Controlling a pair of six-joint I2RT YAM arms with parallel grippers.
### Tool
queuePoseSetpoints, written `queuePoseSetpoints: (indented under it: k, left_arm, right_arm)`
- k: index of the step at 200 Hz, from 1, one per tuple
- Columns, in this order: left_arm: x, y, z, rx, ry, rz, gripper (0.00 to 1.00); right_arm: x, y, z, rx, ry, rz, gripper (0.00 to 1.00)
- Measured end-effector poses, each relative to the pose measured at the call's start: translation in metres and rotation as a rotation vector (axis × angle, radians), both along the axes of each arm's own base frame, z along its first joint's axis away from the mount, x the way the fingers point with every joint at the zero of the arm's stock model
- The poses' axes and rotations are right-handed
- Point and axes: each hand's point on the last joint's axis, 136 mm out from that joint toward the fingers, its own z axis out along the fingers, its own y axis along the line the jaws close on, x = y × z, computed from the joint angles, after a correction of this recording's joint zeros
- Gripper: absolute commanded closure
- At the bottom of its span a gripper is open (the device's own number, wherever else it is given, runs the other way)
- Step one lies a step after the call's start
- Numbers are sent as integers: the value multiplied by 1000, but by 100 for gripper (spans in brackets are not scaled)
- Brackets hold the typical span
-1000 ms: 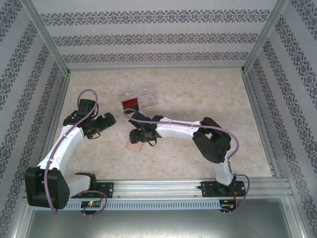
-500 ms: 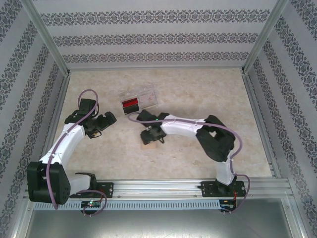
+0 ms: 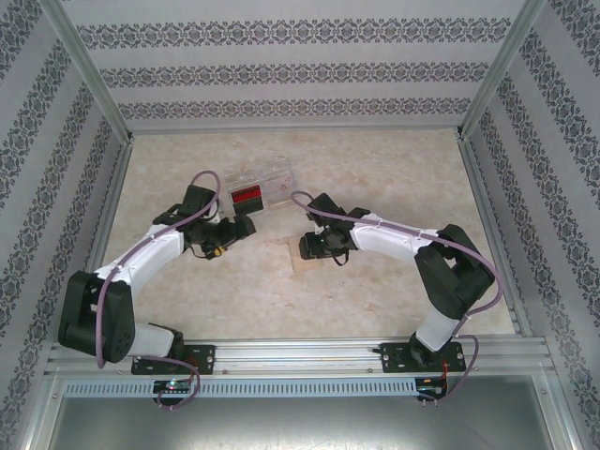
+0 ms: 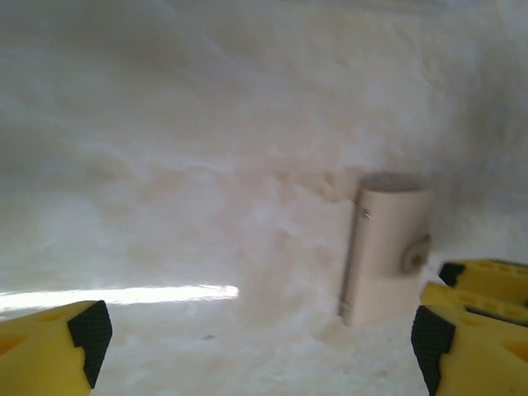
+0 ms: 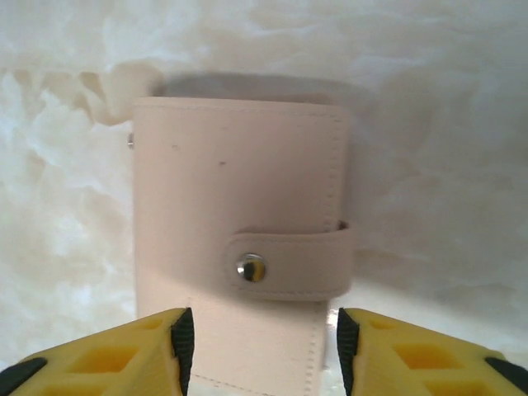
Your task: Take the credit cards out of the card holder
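The card holder (image 5: 239,214) is a pale beige folded wallet, closed by a strap with a metal snap (image 5: 251,268). It lies flat on the table (image 3: 375,178), between the two arms (image 3: 304,260). My right gripper (image 5: 260,345) is open and sits over its near end; the left pad is over the holder, inside its left edge, and a small gap shows at the right pad. My left gripper (image 4: 260,338) is wide open with nothing between its fingers, and the holder (image 4: 384,247) lies ahead to its right. The credit cards are hidden inside the closed holder.
A clear plastic box (image 3: 262,190) with a red item in it sits just behind the left gripper (image 3: 244,227). Patterned walls and metal frame posts (image 3: 89,84) enclose the table. The right gripper's yellow fingers (image 4: 483,285) show at the right edge of the left wrist view.
The left arm has swung right toward the holder. The right arm has shifted right, the holder now lies further right, and the right jaws have narrowed above it.
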Motion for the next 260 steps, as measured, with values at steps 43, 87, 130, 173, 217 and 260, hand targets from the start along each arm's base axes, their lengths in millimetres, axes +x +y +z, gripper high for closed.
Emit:
queuePoseSetpoints:
  k: [43, 87, 130, 173, 217, 260]
  left_arm:
    - [-2, -63, -8, -141, 46, -97, 30]
    - [-1, -97, -24, -176, 87, -150, 47]
    - [0, -113, -49, -191, 139, -172, 58]
    - [1, -122, -63, -213, 166, -199, 58]
    - [6, -126, -61, -222, 152, -211, 56]
    - [10, -125, -63, -199, 136, -198, 55]
  right_arm:
    - [4, -13, -8, 4, 21, -65, 67]
    - [11, -16, -11, 23, 32, -95, 72]
    - [8, -16, -21, 42, 78, -106, 76]
    - [6, -10, -21, 72, 90, -92, 76]
    - [7, -9, -25, 94, 112, -93, 77]
    - [7, -6, -25, 120, 122, -84, 77]
